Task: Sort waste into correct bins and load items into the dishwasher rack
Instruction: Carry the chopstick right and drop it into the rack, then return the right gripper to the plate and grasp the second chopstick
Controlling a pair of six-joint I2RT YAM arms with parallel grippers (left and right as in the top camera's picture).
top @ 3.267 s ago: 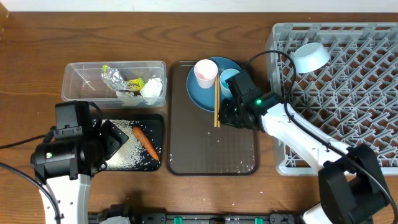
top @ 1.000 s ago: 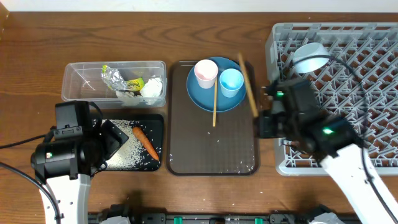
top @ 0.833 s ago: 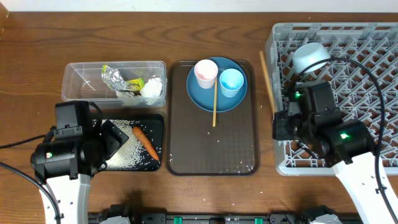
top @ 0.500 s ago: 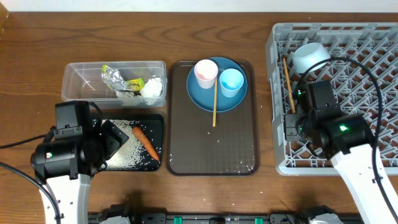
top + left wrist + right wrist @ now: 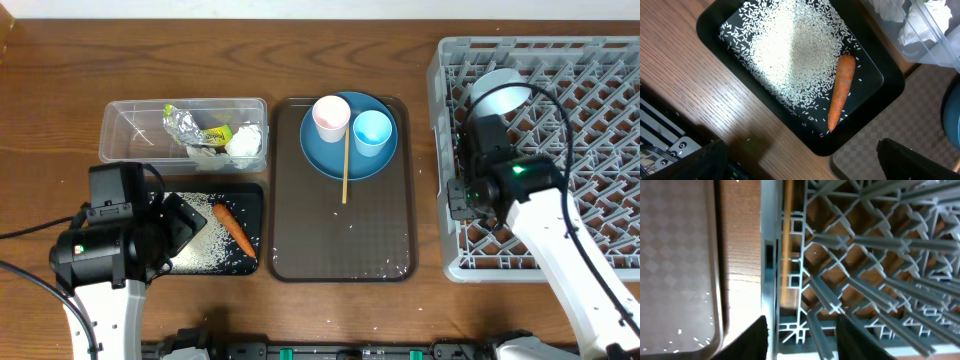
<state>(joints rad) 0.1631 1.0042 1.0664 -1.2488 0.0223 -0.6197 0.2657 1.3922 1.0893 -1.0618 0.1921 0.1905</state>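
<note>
One chopstick [image 5: 787, 235] lies flat along the rack's [image 5: 600, 110] left wall, probably so it cannot slip through, with the right arm's fingers [image 5: 752, 340] spread empty above it.

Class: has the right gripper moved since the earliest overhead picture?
Yes: right gripper moved rightward from the dark-blue plate to the dishwasher rack, at its left edge.

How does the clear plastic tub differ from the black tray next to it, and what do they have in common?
The clear tub has see-through, taller walls; the black tray is opaque and shallow. The clear tub holds foil, a wrapper and tissues; the black tray holds a carrot and rice. Both are rectangular, left of the brown serving tray.
</note>
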